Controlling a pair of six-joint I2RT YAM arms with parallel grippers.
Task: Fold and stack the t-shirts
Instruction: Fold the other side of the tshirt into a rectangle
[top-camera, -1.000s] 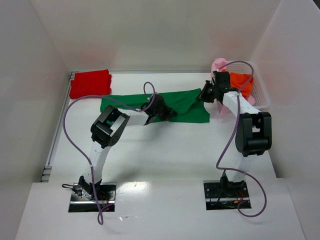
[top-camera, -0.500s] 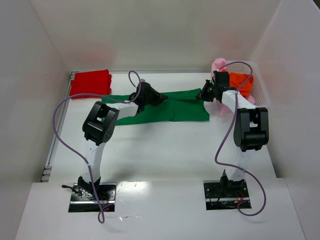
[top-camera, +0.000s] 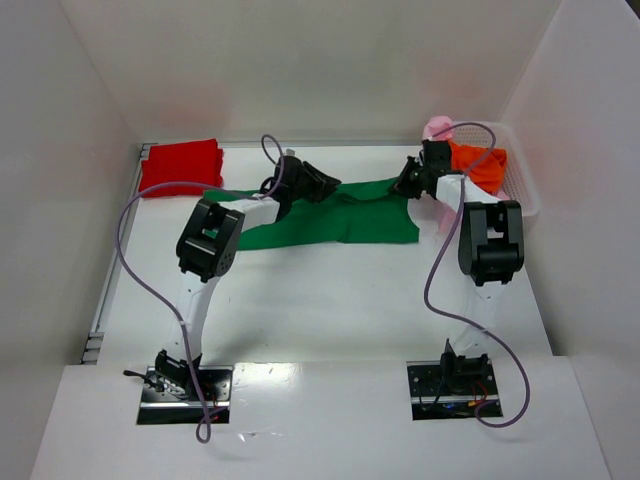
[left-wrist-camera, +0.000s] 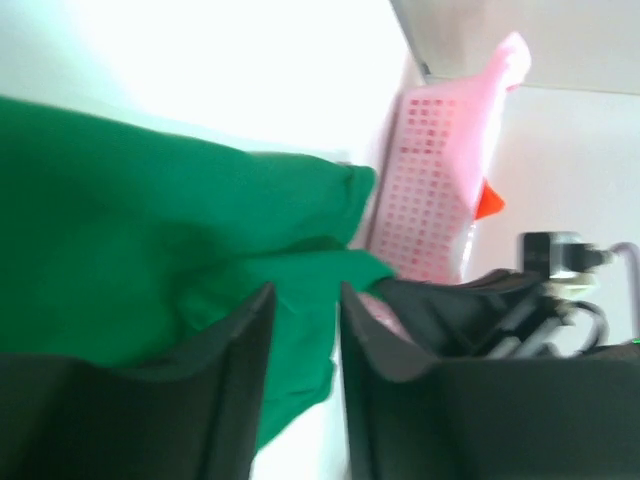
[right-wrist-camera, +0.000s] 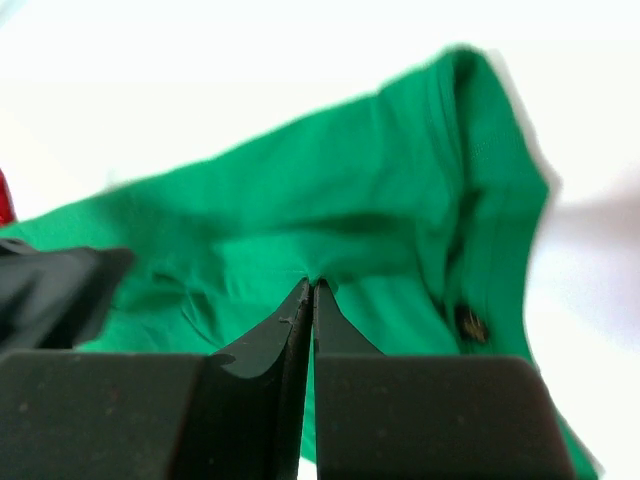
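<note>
While both arms reach toward the far half of the table (top-camera: 330, 300), the green t-shirt (top-camera: 350, 222) lies spread out in a long band from left to right between them. Its surface is partly doubled over, with loose folds along the far edge.

Left gripper (top-camera: 322, 188): it hovers over the far edge of the green t-shirt, a little left of the garment's middle. In the left wrist view its two dark fingers (left-wrist-camera: 235, 350) stand apart with a narrow gap between them. Green cloth shows behind the gap, and nothing is clamped.

Right gripper (top-camera: 408, 187): it sits at the far right corner of the green t-shirt. In the right wrist view its fingers (right-wrist-camera: 275, 335) are pressed together. Their tips meet on a small pucker of green cloth, from which creases spread outward, so the corner is pinched.

Red t-shirt (top-camera: 181, 167): it rests as a folded, compact stack in the far left corner of the table, just beside the left end of the green t-shirt.

Orange t-shirt (top-camera: 480, 163): it lies bunched and unfolded in the white mesh basket (top-camera: 527, 197) at the far right, close behind the right gripper.

Pink t-shirt (top-camera: 438, 128): it is draped along the left side of the same basket and rises above the rim. How much of it lies under the orange t-shirt cannot be told.
</note>
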